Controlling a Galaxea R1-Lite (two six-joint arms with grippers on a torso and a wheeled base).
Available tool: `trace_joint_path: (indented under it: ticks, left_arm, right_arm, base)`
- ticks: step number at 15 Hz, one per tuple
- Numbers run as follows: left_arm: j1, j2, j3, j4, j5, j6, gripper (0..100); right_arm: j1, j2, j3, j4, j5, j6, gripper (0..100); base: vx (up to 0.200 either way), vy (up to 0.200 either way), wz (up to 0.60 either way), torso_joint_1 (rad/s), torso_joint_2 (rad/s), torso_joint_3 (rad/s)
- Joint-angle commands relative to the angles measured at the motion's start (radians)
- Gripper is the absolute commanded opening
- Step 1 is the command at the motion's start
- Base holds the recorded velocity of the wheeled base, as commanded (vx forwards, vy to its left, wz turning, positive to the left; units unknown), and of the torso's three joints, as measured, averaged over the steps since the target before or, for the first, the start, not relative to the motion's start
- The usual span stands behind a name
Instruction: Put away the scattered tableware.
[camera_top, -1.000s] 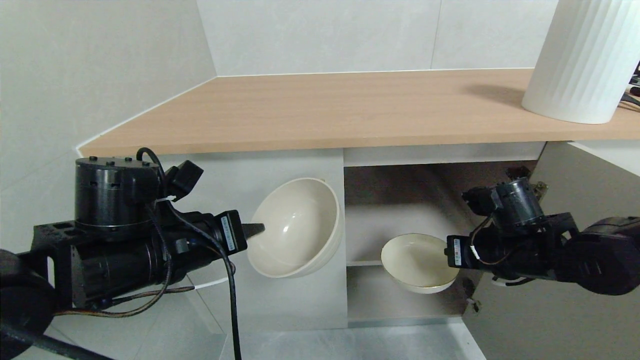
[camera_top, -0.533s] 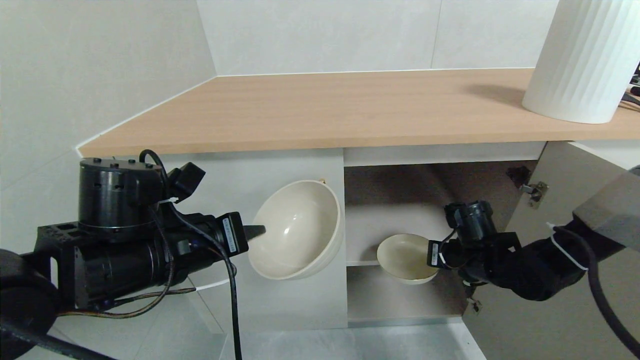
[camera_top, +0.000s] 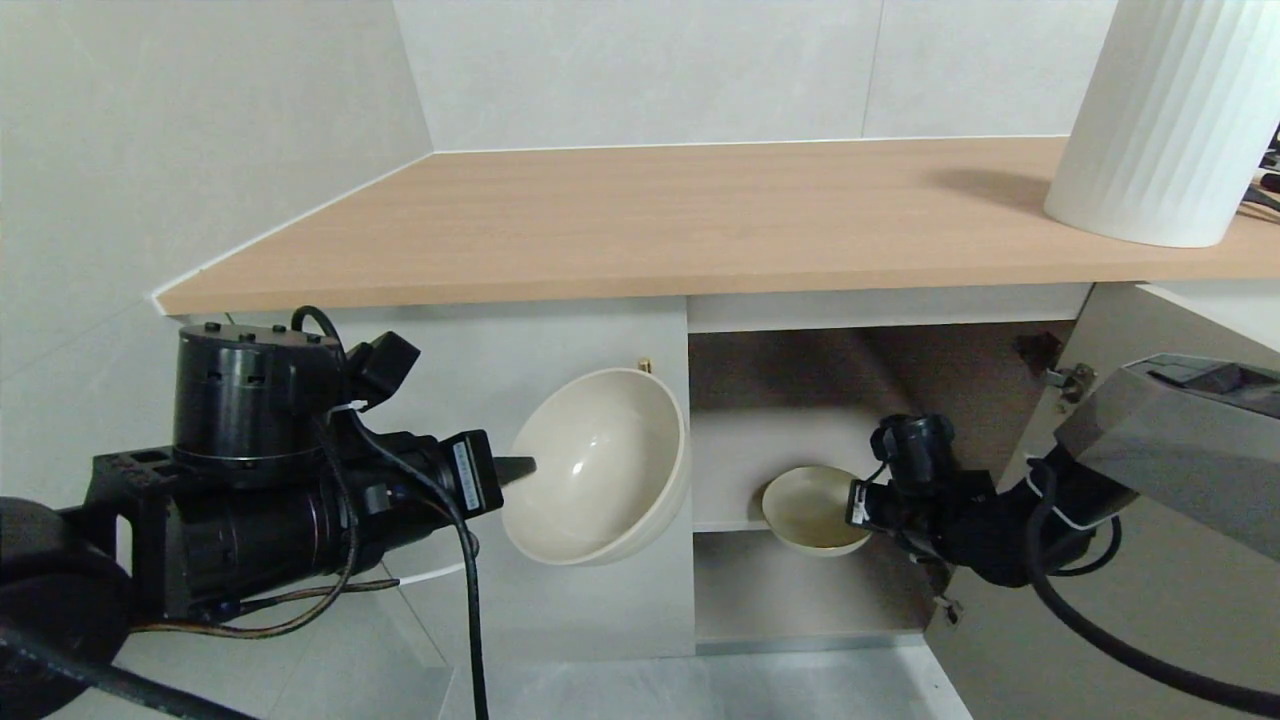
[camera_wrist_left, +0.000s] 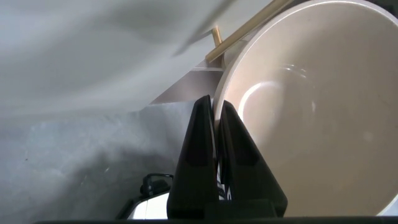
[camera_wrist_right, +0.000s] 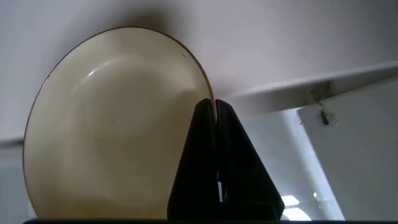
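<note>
A large cream bowl (camera_top: 600, 470) hangs tilted in front of the closed left cabinet door, its rim pinched by my left gripper (camera_top: 520, 466). In the left wrist view the two dark fingers (camera_wrist_left: 199, 155) clamp the large bowl's (camera_wrist_left: 311, 118) rim. A smaller cream bowl (camera_top: 812, 508) is inside the open cabinet at the shelf's level, held by its rim in my right gripper (camera_top: 862, 506). The right wrist view has the small bowl (camera_wrist_right: 118, 124) with its edge between the shut fingers (camera_wrist_right: 214, 155).
A wooden countertop (camera_top: 700, 215) runs above the cabinet, with a tall white ribbed container (camera_top: 1165, 120) at its right end. The right cabinet door (camera_top: 1110, 560) stands open beside my right arm. A shelf (camera_top: 730, 525) divides the cabinet's inside; tiled floor lies below.
My right arm has pushed the small bowl deeper into the open cabinet, toward the shelf. My left gripper with the large bowl has drifted slightly right and down.
</note>
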Motion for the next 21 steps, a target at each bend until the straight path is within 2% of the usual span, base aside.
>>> trace_joint_path:
  ticks: [1, 8, 11, 21]
  left_arm:
    - [0.000, 0.011, -0.001, 0.000, 0.001, 0.000, 0]
    - [-0.001, 0.020, 0.001, 0.000, -0.001, 0.000, 0]
    - [-0.001, 0.034, 0.001, 0.000, 0.001, 0.000, 0]
    - [-0.001, 0.040, 0.001, 0.000, 0.001, -0.002, 0]
  right_arm:
    - [-0.007, 0.068, -0.049, -0.001, -0.022, -0.001, 0]
    - [-0.033, 0.143, -0.156, -0.004, -0.053, 0.016, 0]
    - [-0.051, 0.183, -0.242, 0.002, -0.087, 0.015, 0]
    - [-0.053, 0.211, -0.308, -0.002, -0.119, 0.016, 0]
  base:
    - [0.000, 0.000, 0.00, 0.000, 0.00, 0.000]
    - [0.000, 0.000, 0.00, 0.000, 0.00, 0.000]
    - [0.000, 0.000, 0.00, 0.000, 0.00, 0.000]
    - [0.000, 0.000, 0.00, 0.000, 0.00, 0.000]
